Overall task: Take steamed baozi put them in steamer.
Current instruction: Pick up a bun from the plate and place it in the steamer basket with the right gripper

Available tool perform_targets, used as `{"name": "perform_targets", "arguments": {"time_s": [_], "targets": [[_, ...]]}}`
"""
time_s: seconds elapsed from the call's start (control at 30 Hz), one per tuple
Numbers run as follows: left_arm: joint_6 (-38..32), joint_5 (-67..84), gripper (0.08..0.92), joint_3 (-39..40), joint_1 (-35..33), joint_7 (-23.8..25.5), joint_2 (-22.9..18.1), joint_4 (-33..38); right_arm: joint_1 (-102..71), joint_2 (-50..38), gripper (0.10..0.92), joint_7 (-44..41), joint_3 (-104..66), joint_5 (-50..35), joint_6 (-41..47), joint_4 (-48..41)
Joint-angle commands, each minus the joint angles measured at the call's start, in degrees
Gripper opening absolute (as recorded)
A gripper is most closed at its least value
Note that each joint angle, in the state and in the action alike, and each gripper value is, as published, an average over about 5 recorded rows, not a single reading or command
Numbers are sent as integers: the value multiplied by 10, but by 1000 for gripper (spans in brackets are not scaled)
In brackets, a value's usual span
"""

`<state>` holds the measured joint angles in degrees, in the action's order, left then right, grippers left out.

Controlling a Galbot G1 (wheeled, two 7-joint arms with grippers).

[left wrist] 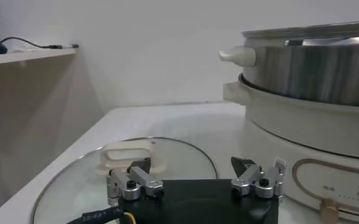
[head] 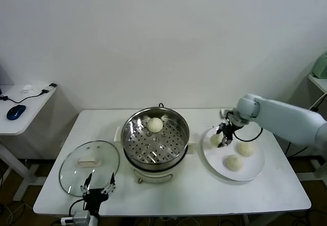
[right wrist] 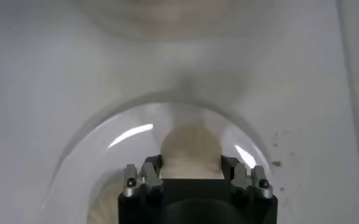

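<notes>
Stainless steel lines the steamer [head: 156,136], which stands on a cream base at the middle of the white table [head: 265,193]. One bun [head: 155,125] is seen on the perforated tray inside, toward the far wall. To the steamer's right a white plate [head: 255,167] is set, and three more buns are carried on it: one at the near side [head: 233,162], one toward the right [head: 246,149], and one at the plate's left edge [head: 216,139]. The right gripper [head: 223,140] is lowered over that last bun, and in the right wrist view its fingers [right wrist: 150,176] are seen on either side of the bun [right wrist: 190,151], close against it. The left gripper [head: 98,187] is held apart near the front edge of the table, just in front of a glass lid [head: 76,172] lying flat to the left of the steamer.
</notes>
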<state>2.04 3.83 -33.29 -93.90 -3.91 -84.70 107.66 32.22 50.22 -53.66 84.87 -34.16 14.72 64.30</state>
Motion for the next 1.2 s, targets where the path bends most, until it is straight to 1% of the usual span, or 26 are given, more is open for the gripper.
{"name": "perform_targets", "arguments": {"time_s": [0.03,0.2,0.37,0.53,0.8,1.07,1.2], "targets": [[0,0,823,0,-1,0,0,-1,231,50,645,18,93,-206,32,85],[2,0,823,1,1,0,0,2,249,141,645,85,65,-292,92,148],[4,1,823,0,0,1,2,6,203,234,645,127,45,-322,131,157],[4,1,823,-2,0,0,2,8,142,289,645,154,47,-306,152,129],[3,0,823,-1,-6,0,2,12,55,343,645,173,52,-273,173,60],[-2,-2,823,0,-10,-2,7,9,0,372,645,182,43,-231,180,1],[-3,-2,823,1,-10,-2,8,6,-10,375,645,183,41,-221,178,-15]]}}
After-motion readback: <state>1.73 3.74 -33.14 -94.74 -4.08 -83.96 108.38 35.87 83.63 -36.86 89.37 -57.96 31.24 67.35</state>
